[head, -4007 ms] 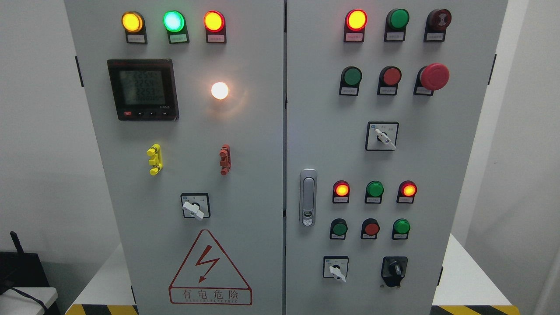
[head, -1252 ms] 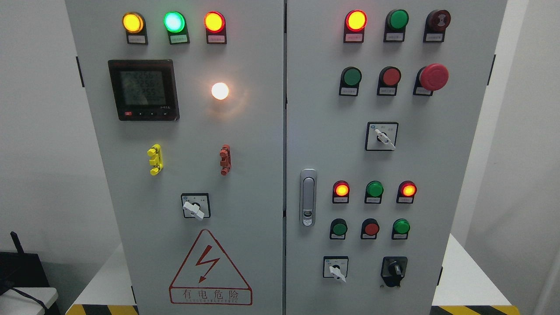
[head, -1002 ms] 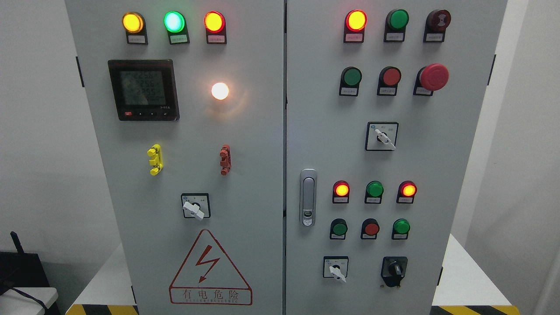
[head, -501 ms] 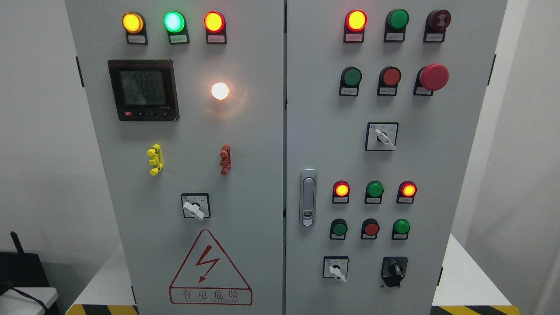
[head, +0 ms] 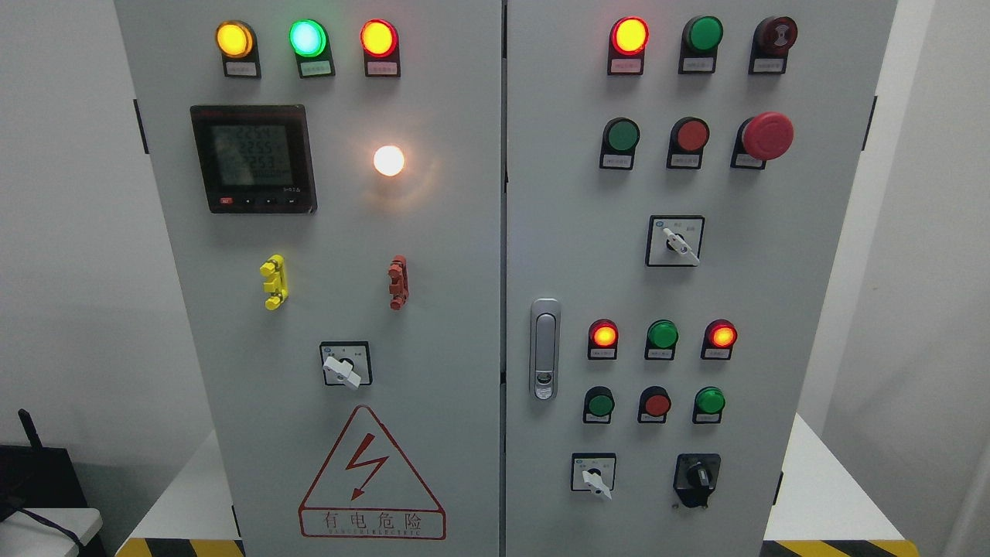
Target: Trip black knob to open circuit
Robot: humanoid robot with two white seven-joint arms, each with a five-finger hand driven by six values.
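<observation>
The black knob [head: 698, 476] sits on a black plate at the lower right of the grey cabinet's right door [head: 773, 325], its grip standing roughly upright. To its left is a white-handled selector switch [head: 594, 475]. Neither of my hands nor any arm shows in the head view.
Above the knob are rows of lit red lamps [head: 604, 335] and green and red push buttons [head: 657, 404]. A red mushroom stop button [head: 767, 135] juts out at upper right. A metal door handle [head: 544, 348] stands near the seam. The left door carries a meter [head: 254, 158] and a warning triangle [head: 371, 476].
Only the digits on the meter flicker. The knob, the lamps and the view stay as they were.
</observation>
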